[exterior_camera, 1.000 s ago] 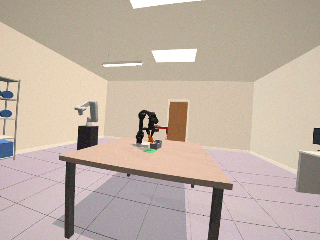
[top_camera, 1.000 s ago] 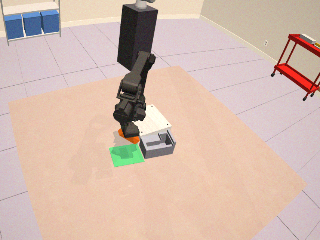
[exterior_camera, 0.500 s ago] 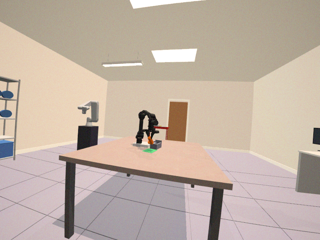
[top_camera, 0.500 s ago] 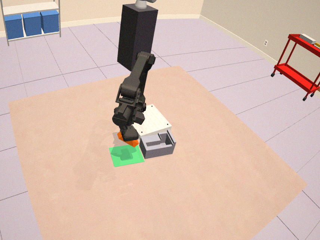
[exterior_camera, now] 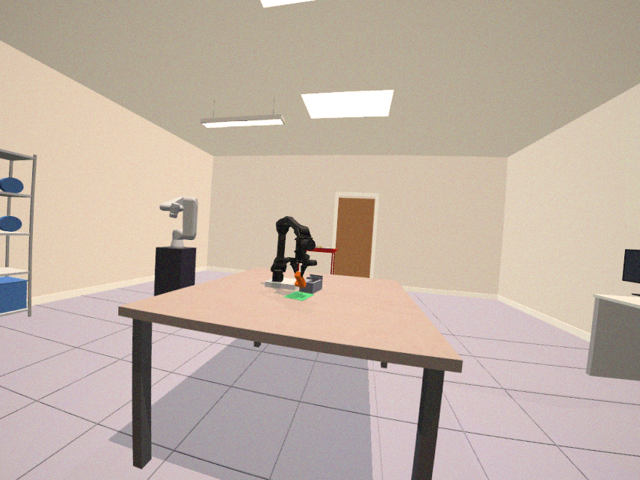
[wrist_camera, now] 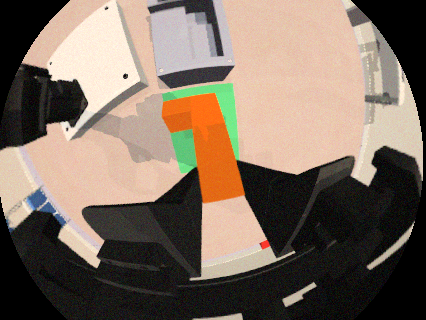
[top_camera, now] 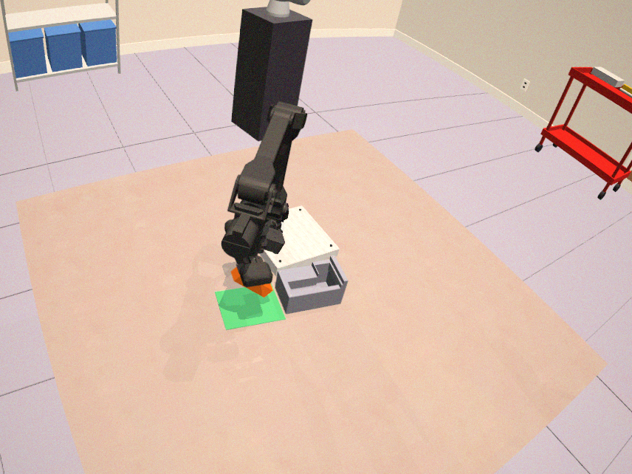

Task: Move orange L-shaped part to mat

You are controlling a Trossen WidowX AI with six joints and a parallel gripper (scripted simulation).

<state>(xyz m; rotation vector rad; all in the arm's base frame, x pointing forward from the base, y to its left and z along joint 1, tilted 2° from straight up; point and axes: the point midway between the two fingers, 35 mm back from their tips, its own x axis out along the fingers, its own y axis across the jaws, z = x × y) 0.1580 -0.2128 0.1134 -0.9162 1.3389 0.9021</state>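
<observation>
White base plate at left of the wrist view, grey tray to its right, pocket vacated. Green mat sits just below the tray in that view, beside it on the table.

Orange L-shaped part is out of the tray and held above the mat — gripper clamped on the straight end, the L-shaped foot pointing away from the camera, over the mat. In the top view the part peeks out under the wrist, tilted, at the mat's edge nearest the base plate. Exterior view shows it hanging steeply, clear of the surface, not yet flat.

Risks from here, as judged:
- Part is carried at a slope; releasing at this angle would let it drop onto the foot and tip or roll — could land on an edge or upside down
- It hangs over the mat's near edge rather than its middle; lowered here, the held end may finish off the green
- Tray wall is close on the right; a sideways swing could clip it

Arm pose: shoulder link rises from the base plate, elbow folded, forearm coming forward and down, wrist pitched steeply downward over the mat, shadow falling on the green
</observation>
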